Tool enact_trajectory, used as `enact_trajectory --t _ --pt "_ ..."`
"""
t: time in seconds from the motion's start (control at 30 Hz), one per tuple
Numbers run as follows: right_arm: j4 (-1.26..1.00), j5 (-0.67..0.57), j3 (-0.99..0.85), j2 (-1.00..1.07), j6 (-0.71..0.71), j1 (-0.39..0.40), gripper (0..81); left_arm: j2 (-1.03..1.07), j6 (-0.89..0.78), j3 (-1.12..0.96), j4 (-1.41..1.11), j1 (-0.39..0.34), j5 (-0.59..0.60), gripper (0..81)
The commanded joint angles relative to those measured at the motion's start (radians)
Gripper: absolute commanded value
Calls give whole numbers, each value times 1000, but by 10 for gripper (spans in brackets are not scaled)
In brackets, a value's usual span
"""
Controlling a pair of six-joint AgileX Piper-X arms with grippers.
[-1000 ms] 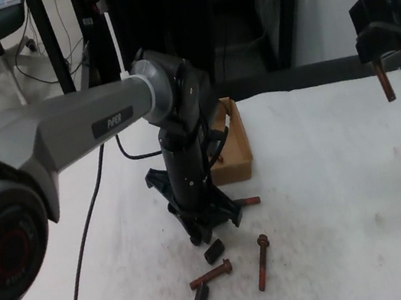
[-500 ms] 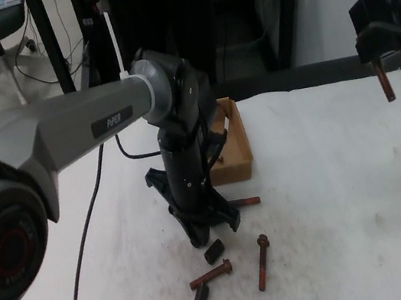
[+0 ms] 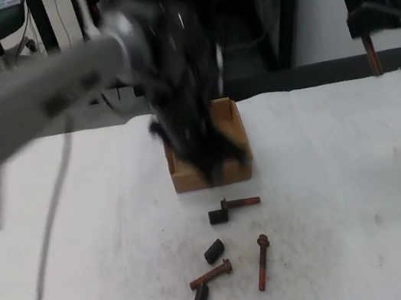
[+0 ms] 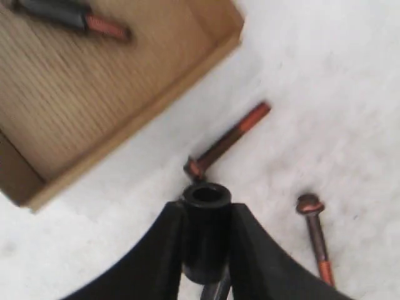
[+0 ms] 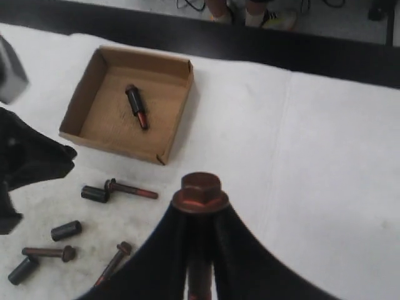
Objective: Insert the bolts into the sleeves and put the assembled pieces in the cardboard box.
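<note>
The left arm, blurred in the high view, bends steeply down toward the white-covered bench. Its left gripper is clamped on a short black metal sleeve whose long axis runs across the fingers, open bore up toward the wrist camera; the shallow brown cardboard box lies just beyond the fingertips. Held high above the bench, the right gripper pinches a rusty flanged hex bolt, which hangs near upright, head on top of the fingers and shank pointing down below them.
</note>
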Motion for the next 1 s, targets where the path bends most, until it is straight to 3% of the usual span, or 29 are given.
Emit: enact_trajectory --t 0.0,0.23,0.4,0.5,0.63,0.8,0.97 --pt "-105 -92 -3 -14 0 -7 8 -117 -30 -15 -79 18 3 0" --pt "-373 -433 -3 -14 34 -2 8 -327 -30 59 -125 27 7 0" --pt "-565 -494 -3 -5 221 -2 8 -515 -117 351 -311 27 20 0" --pt "-628 -574 -3 6 261 4 8 -650 -199 608 -525 27 81 0" --pt "-640 -619 -3 22 263 36 8 -829 -340 933 -1055 27 232 0" --pt "-655 -626 -3 59 263 129 8 -910 -457 1200 -1668 27 252 0" --pt "-763 -626 -3 105 263 226 8 -910 -457 1264 -1762 27 330 0"
